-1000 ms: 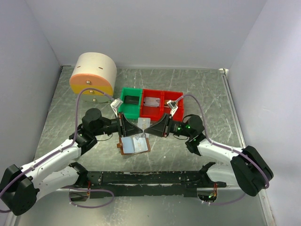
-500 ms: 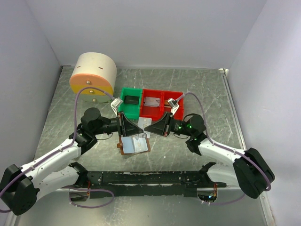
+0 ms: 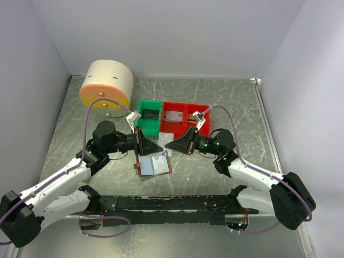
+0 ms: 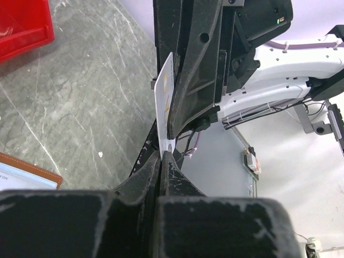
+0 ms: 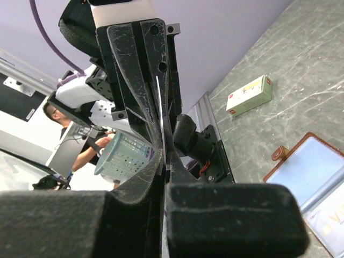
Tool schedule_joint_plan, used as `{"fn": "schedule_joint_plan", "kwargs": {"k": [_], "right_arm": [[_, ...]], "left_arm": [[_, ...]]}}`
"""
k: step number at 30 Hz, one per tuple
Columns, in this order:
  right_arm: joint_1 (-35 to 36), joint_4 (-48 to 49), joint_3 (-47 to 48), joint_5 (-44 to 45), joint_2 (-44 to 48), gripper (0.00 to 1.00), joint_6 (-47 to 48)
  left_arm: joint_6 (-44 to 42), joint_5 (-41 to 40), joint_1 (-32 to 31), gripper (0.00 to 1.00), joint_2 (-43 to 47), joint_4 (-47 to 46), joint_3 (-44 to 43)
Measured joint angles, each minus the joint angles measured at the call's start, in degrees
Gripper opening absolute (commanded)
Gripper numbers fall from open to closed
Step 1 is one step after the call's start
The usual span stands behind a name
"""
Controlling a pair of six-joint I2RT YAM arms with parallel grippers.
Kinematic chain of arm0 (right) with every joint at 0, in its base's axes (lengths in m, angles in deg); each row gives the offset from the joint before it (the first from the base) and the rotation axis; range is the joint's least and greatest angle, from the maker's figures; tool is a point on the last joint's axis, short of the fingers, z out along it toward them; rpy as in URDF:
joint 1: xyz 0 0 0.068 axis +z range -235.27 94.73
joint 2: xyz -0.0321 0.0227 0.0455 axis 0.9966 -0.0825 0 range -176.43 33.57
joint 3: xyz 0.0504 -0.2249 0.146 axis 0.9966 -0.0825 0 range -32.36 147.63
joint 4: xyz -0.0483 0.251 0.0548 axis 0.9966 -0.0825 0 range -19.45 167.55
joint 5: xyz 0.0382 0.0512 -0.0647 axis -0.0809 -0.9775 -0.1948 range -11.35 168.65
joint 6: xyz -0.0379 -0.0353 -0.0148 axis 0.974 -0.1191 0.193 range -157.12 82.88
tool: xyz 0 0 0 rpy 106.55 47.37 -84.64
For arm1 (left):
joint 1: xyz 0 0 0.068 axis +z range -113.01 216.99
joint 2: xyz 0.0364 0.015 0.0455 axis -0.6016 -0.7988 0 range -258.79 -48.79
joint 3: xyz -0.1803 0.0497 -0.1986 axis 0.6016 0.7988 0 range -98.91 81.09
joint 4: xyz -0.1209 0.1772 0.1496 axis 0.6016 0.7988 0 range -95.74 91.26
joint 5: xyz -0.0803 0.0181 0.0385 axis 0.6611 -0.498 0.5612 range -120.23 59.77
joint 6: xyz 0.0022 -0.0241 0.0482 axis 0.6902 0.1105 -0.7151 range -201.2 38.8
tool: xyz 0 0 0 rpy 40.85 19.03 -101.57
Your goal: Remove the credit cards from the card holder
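The card holder (image 3: 153, 165) lies open on the table, brown rim and pale-blue panels up; its corner shows in the left wrist view (image 4: 24, 174) and in the right wrist view (image 5: 314, 177). My left gripper (image 3: 160, 145) and right gripper (image 3: 167, 145) meet tip to tip just above its far edge. A white credit card (image 3: 164, 140) stands on edge between them. In the left wrist view the left gripper (image 4: 162, 155) is shut on the card's (image 4: 163, 102) lower edge. In the right wrist view the right gripper (image 5: 164, 158) is shut on the same card (image 5: 159, 107), seen edge-on.
A green bin (image 3: 149, 115) and two joined red bins (image 3: 185, 118) stand just behind the grippers; one red bin holds a pale card. A small white-and-red box (image 5: 248, 95) lies left of the holder. A round cream drum (image 3: 106, 84) sits at the back left.
Both grippers have stayed tip to tip on the card above the holder. The arms have shifted only slightly, and the holder has not moved.
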Motion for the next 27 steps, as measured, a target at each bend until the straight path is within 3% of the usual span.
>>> {"fn": "schedule_joint_plan", "kwargs": {"k": [5, 8, 18, 20, 26, 27], "right_arm": [[0.0, -0.2, 0.0, 0.4, 0.1, 0.24, -0.2], [0.0, -0.2, 0.0, 0.6, 0.6, 0.26, -0.3], [0.0, 0.6, 0.3, 0.1, 1.0, 0.0, -0.9], [-0.1, 0.7, 0.3, -0.1, 1.0, 0.0, -0.9], [0.0, -4.5, 2.1, 0.4, 2.3, 0.0, 1.9], [0.0, -6.9, 2.8, 0.8, 3.1, 0.0, 3.1]], "left_arm": [[0.0, 1.0, 0.0, 0.07, -0.1, -0.6, -0.1], [0.0, 1.5, 0.0, 0.07, -0.2, -0.8, -0.1], [0.2, 2.5, 0.0, 0.1, -0.3, -2.6, 0.0], [0.3, 2.6, 0.0, 0.18, -0.3, -2.8, 0.0], [-0.7, 0.1, 0.0, 0.56, -0.2, -0.6, -0.1], [-1.1, -1.4, 0.0, 0.68, 0.1, 0.7, -0.1]]}}
